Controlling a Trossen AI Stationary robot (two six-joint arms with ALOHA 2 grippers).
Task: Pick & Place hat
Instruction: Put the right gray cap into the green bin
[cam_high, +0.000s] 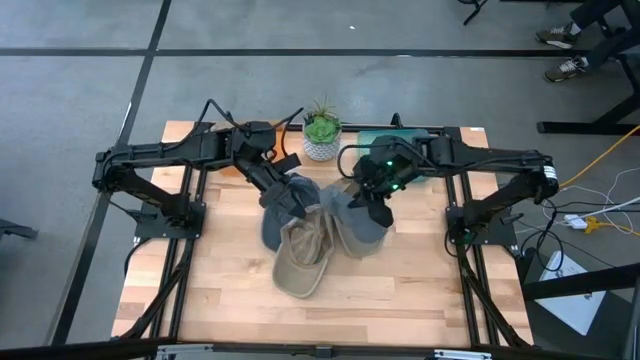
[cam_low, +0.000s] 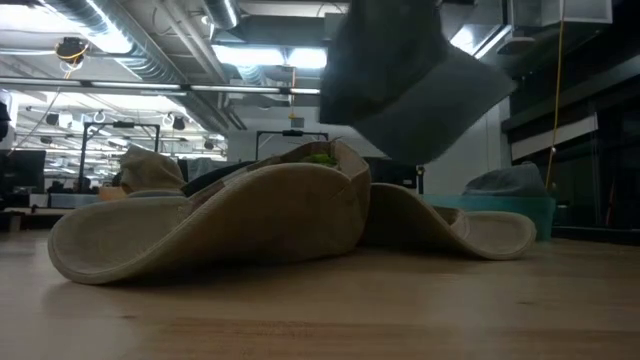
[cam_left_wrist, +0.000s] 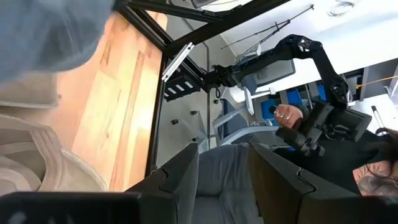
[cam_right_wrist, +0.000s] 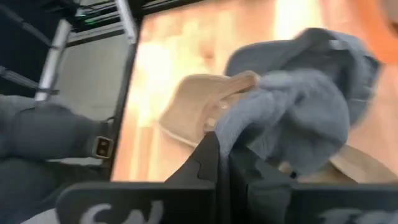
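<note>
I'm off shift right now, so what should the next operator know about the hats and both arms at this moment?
Left tool: fingers apart with nothing between them, over the grey hat at the pile's left.
Right tool: shut on grey hat cloth, lifted above the table, mid-table on the right.
Hats: one tan hat lies on the wood at the centre front, another tan brim beside it. Potted plant at the back edge.
Done: grey hat gripped and raised.
Left: carry it off and set it down; where is not shown.
</note>
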